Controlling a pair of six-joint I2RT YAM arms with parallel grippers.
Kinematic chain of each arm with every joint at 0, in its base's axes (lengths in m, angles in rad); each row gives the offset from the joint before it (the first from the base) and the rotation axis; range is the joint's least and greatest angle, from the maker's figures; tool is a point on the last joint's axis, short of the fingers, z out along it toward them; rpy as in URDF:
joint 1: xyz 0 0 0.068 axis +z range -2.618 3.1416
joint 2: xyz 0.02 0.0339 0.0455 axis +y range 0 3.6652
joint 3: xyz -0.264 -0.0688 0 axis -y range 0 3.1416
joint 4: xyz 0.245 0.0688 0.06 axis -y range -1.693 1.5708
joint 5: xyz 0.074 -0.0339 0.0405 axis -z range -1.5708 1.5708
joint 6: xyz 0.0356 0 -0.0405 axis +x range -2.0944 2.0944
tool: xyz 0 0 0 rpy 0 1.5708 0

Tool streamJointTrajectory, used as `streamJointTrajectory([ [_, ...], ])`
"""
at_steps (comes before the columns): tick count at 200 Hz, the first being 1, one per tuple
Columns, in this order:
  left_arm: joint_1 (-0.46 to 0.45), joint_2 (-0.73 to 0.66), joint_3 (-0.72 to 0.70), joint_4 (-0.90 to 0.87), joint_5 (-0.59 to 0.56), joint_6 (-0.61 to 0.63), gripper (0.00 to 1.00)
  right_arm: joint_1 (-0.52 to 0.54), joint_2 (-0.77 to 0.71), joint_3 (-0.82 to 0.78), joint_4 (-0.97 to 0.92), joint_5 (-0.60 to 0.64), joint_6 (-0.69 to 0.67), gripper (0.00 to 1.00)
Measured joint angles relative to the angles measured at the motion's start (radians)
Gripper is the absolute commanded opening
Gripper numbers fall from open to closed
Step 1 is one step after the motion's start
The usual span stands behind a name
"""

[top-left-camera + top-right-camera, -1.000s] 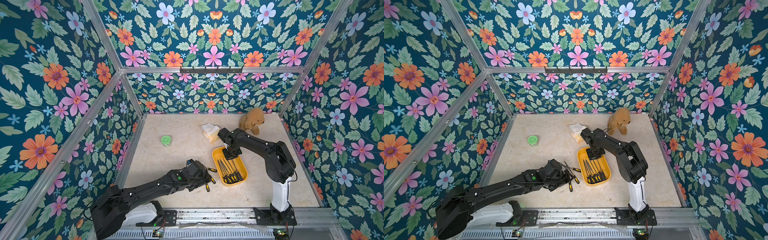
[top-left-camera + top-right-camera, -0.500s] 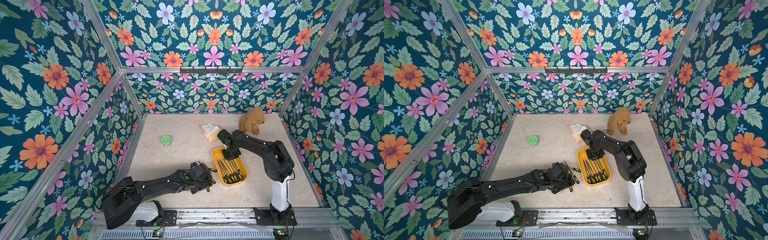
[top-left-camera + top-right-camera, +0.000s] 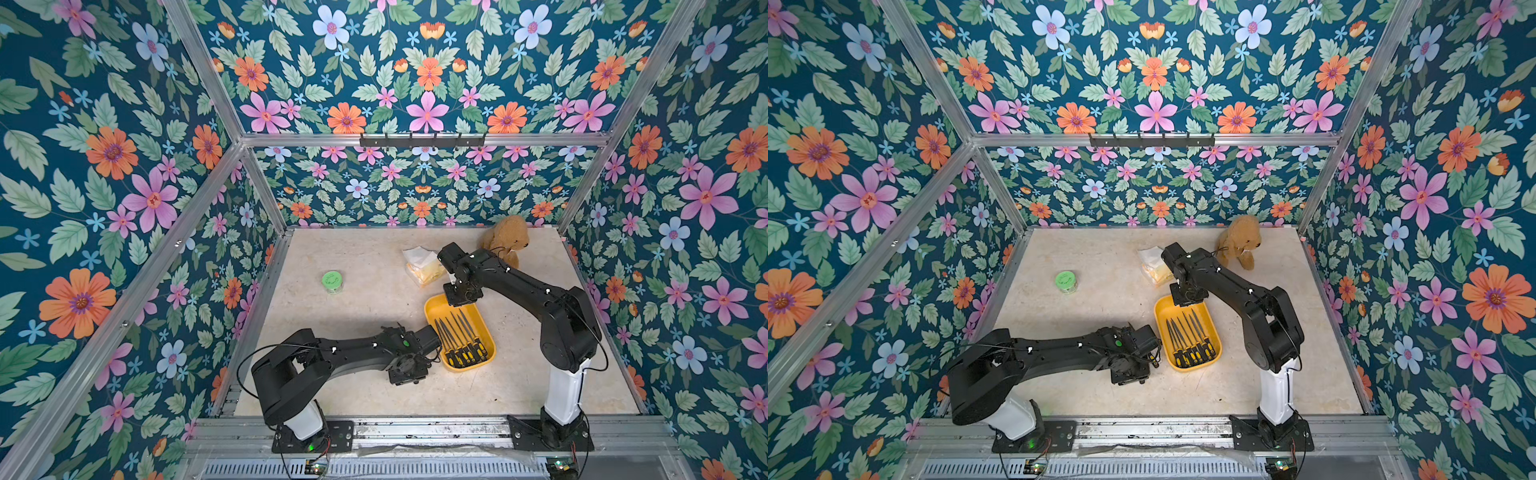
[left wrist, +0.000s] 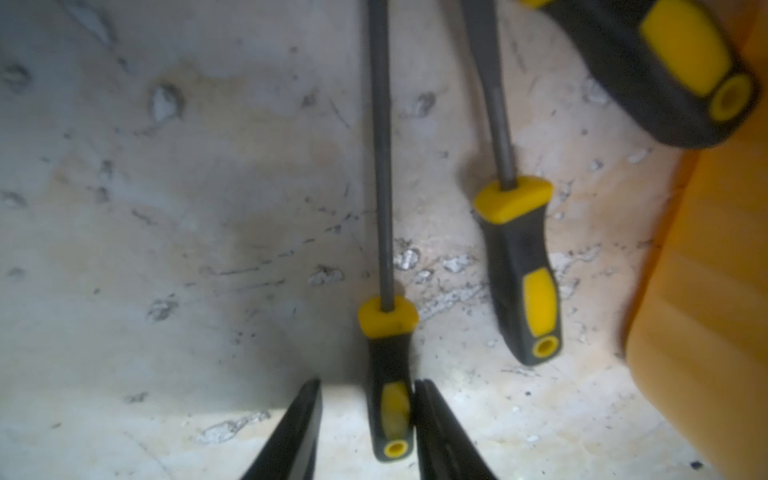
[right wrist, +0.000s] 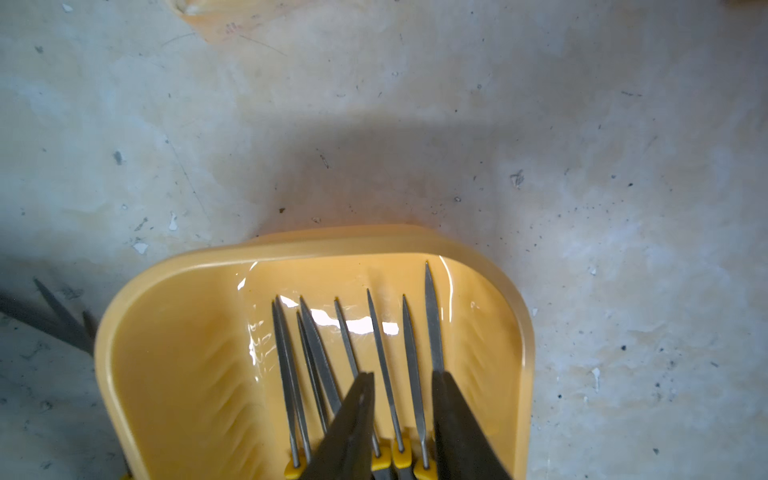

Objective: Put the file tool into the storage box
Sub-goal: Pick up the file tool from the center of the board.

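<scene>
Though my left arm point(image 3: 353, 353) hides them from above, three files point(image 4: 519, 266) lie beside the box point(image 4: 706, 311), one cut off upper right. Left claw point(image 4: 365, 384) narrow, straddling one handle point(image 4: 388, 365), one pad point(image 4: 428, 415) touching. Right claw point(image 5: 403, 374) narrow over box's seven-odd overlapping files.

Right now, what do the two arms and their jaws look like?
The left arm and right arm match: rounded matte black links with small white dots, a white lower segment on a black base plate, thin black cables looping alongside. The left one bears a green dot near its wrist. Jaws are black, tapering to narrow tips.
</scene>
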Motion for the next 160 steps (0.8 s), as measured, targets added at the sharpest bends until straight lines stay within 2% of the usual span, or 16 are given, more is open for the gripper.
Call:
streamJointTrajectory([
  [25,0.001,0.028,0.017,-0.05,0.002,0.042,0.09,0.001,-0.007,-0.016,0.001,-0.005,0.0,0.28],
  [65,0.012,-0.036,-0.014,-0.04,-0.003,0.079,0.02,0.002,-0.022,-0.023,0.003,-0.031,0.0,0.29],
  [73,0.014,-0.067,-0.025,-0.092,-0.012,0.095,0.0,0.002,-0.027,-0.023,0.006,-0.046,0.0,0.29],
  [119,0.016,-0.332,-0.064,-0.245,-0.022,0.148,0.0,0.002,-0.069,-0.025,0.085,-0.269,0.042,0.32],
  [160,0.021,-0.518,-0.108,-0.24,0.055,0.202,0.0,0.004,-0.095,-0.081,0.208,-0.497,0.114,0.35],
])
